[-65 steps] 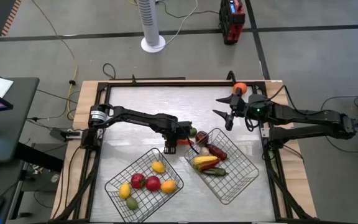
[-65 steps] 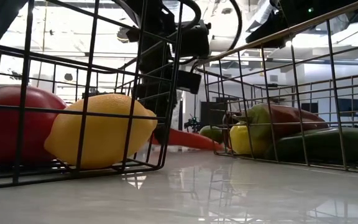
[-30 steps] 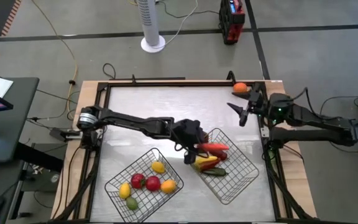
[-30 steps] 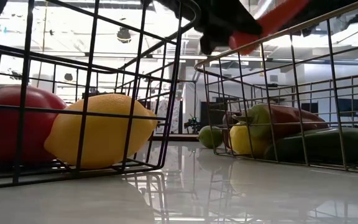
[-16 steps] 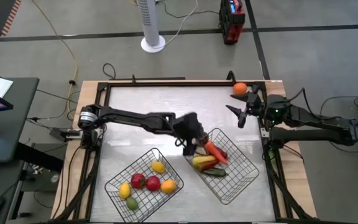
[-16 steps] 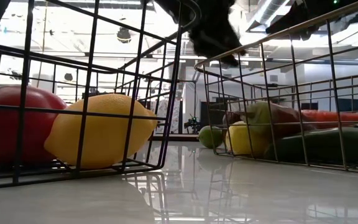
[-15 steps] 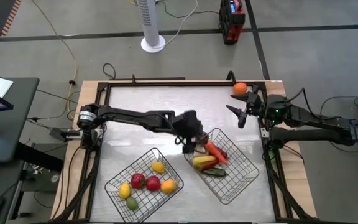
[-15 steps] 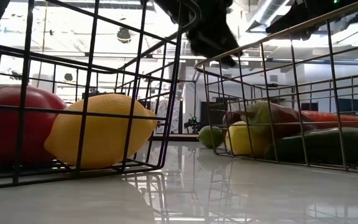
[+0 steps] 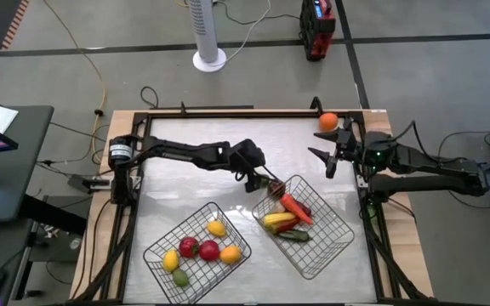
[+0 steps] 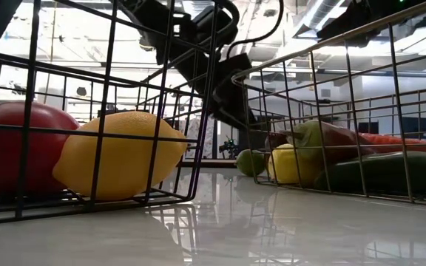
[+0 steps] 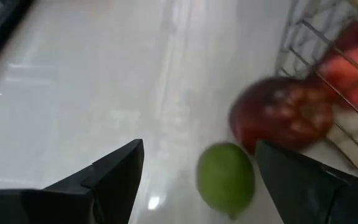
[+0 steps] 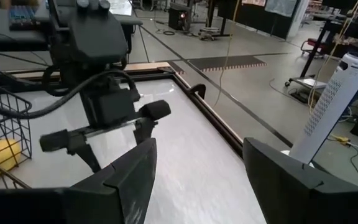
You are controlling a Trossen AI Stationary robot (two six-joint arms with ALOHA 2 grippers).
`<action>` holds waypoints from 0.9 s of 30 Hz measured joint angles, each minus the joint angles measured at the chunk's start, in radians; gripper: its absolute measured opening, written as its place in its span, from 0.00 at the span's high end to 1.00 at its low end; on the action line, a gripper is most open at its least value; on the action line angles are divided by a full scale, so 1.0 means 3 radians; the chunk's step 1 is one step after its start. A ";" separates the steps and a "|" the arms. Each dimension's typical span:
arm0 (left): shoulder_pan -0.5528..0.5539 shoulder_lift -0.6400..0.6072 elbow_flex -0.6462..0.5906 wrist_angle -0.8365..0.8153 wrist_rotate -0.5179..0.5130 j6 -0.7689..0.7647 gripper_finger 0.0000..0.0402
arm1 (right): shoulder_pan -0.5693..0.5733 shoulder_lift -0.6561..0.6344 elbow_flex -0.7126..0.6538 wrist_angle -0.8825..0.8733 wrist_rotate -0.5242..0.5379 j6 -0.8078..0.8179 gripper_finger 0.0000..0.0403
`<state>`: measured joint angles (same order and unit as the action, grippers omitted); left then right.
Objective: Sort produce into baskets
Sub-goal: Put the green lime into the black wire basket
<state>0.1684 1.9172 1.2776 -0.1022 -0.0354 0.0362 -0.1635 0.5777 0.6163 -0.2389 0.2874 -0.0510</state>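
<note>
Two wire baskets sit on the near half of my table (image 9: 194, 144): the left basket (image 9: 162, 246) holds a yellow lemon (image 9: 217, 228), a red piece (image 9: 189, 247), another red one beside it, an orange-yellow piece (image 9: 230, 253), a yellow piece (image 9: 171, 260) and a green one (image 9: 180, 277), while the right basket (image 9: 330, 246) holds an orange carrot (image 9: 293, 207) lying across a dark red piece beside a yellow one (image 9: 279, 220) with a dark green cucumber (image 9: 291, 235) next to it. My left gripper (image 9: 258, 176) hangs over the bare table just beyond the far corner of the right basket, fingers spread wide with nothing between them (the left wrist view shows both dark fingers (image 11: 114, 171) apart over the white surface). Just ahead of that gripper, outside the basket and close against its wire wall, lie a small green lime (image 11: 225, 177) and a dark red round piece (image 11: 278, 118); from above they show as one small cluster at the basket's corner (image 9: 274, 184). My right gripper (image 9: 325, 155) waits near the table's far right edge, its fingers parted and empty, with an orange ball (image 9: 327, 121) resting just beyond it by the frame. In the low view I see the lemon (image 10: 120, 155) through the left basket's mesh and the left arm (image 10: 220, 89) coming down between the two baskets.
</note>
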 joint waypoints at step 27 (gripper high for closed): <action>-0.0086 0.0470 -0.0300 0.0703 -0.0100 -0.0347 0.32 | 0.0043 0.0000 0.0004 0.0070 -0.0001 -0.0032 0.34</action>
<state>0.1427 2.0583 1.1877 0.1085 -0.0654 -0.0679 -0.1505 0.5777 0.6174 -0.2180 0.2871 -0.0605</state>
